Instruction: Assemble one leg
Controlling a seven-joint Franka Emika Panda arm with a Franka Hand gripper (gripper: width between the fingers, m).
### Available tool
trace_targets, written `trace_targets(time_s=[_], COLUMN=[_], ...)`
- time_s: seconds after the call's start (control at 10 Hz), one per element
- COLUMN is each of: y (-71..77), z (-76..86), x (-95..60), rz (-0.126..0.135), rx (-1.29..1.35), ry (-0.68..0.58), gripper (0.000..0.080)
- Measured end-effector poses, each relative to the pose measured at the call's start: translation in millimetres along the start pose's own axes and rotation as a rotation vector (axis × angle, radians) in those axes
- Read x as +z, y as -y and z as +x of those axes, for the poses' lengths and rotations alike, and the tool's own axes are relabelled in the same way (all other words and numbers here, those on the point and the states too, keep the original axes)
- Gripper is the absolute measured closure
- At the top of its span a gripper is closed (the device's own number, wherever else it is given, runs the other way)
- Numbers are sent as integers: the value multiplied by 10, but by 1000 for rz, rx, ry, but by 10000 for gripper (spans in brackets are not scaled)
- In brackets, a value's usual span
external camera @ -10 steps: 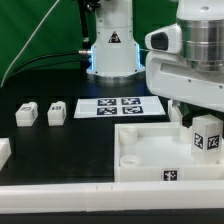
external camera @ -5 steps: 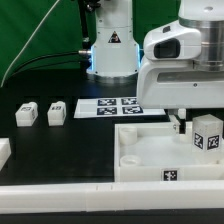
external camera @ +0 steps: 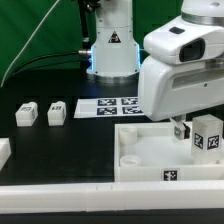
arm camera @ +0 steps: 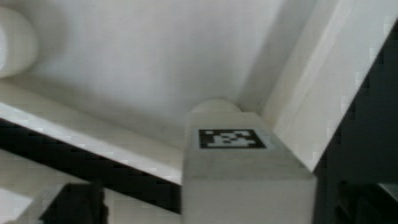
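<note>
A leg (external camera: 207, 136), a small white block with a square tag, stands upright in the near right corner of the large white panel (external camera: 140, 158) on the exterior view's right. My gripper (external camera: 195, 124) hangs low over it. One dark finger (external camera: 183, 128) shows just beside the leg, with a small gap. In the wrist view the leg (arm camera: 233, 150) and its tag lie between my gripper's (arm camera: 222, 206) two dark fingers (arm camera: 79, 206). The jaws stand open around it, and one finger is clearly apart from it. Two more legs (external camera: 26, 113) (external camera: 57, 111) lie at the exterior view's left.
The marker board (external camera: 118, 106) lies behind the panel, in front of the robot base (external camera: 112, 50). Another white part (external camera: 4, 152) sits at the far left edge. The panel's front wall carries a small tag (external camera: 172, 176).
My gripper has turned a lot over the panel's corner, keeping the fingers beside the standing leg. The leg and the other parts have not moved.
</note>
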State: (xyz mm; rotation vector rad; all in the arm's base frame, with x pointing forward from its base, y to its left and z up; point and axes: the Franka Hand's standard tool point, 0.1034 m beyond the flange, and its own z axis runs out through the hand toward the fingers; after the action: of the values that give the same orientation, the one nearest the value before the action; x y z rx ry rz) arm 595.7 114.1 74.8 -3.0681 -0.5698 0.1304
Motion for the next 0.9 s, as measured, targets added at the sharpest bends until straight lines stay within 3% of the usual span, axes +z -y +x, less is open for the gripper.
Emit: trace_targets(time_s=[0.2, 0.5, 0.9], y=[-4, -5, -5], z=[-1, -2, -2], x=[1, 2, 2], rz=[0, 0, 0], rx=[-1, -1, 46], ry=[0, 0, 0], gripper=[151, 508, 508])
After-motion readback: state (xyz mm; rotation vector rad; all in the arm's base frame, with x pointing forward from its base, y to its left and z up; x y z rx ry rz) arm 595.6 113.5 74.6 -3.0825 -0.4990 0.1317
